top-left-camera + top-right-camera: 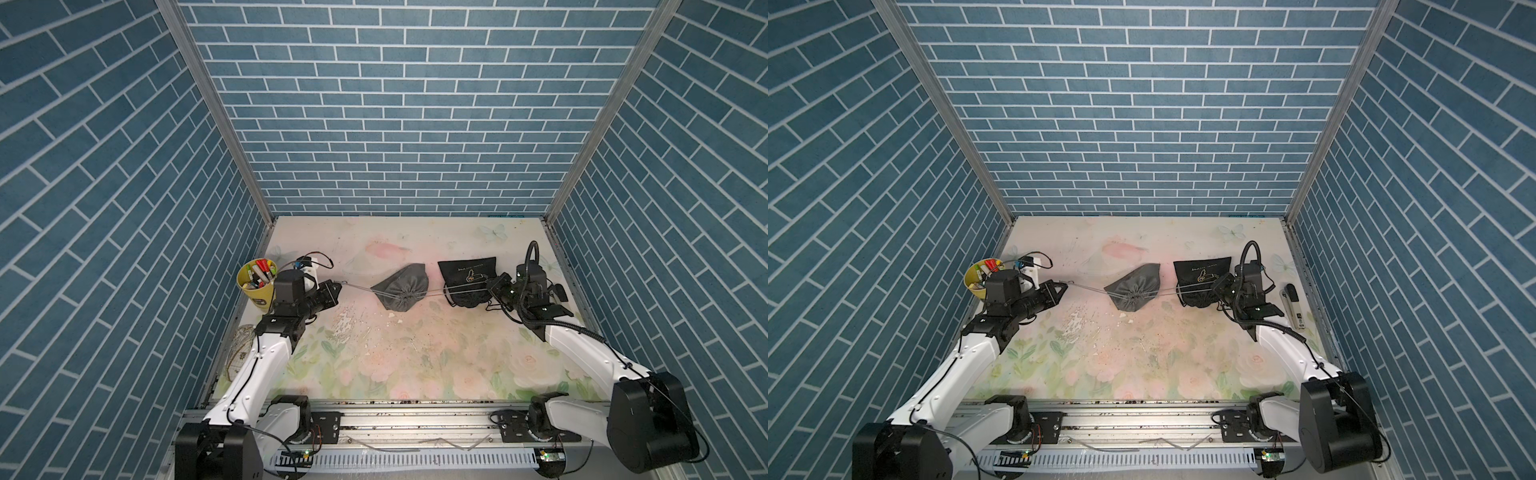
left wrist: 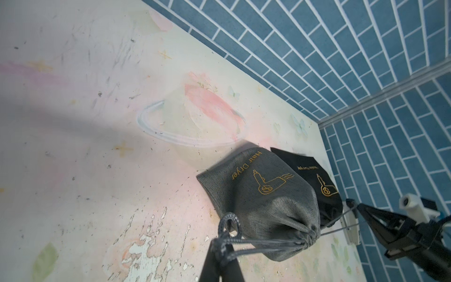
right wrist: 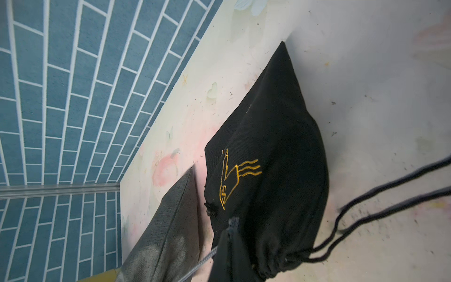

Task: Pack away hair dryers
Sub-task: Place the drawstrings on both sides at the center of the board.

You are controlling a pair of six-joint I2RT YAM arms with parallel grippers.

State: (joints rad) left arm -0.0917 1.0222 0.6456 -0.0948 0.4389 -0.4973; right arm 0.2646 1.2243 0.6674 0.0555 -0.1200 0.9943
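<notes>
in both top views the grey bag (image 1: 401,293) (image 1: 1133,291) lies in the middle of the tabletop (image 1: 415,365), with its mouth bunched tight. a thin grey string (image 1: 357,286) runs out of it to each side. the left hand (image 1: 332,286) is pinched shut on one end and the right hand (image 1: 492,284) is pinched shut on the other end, so the string looks stretched. the black bag (image 1: 467,274) sits just beside the grey bag, and the right end of the string runs over it. no hair dryers can be seen. both bags look fat, so i think the hair dryers are inside them, between the two hands. a yellow cup (image 1: 255,286) of pens stands near the left arm. in the left wrist view the left hand (image 2: 220,241) grips the string loop well away from the grey bag (image 2: 268,207), and the right hand (image 2: 358,210) is past the black bag (image 2: 314,178). in the right wrist view the right hand (image 3: 229,234) holds the grey string (image 3: 202,261) right against the black bag (image 3: 268,158). the string is thin, so it could slip out of a hand. if one hand pulls harder, the grey bag could slide that way. the string could also drag the black bag along. the left arm could bump the cup.
</notes>
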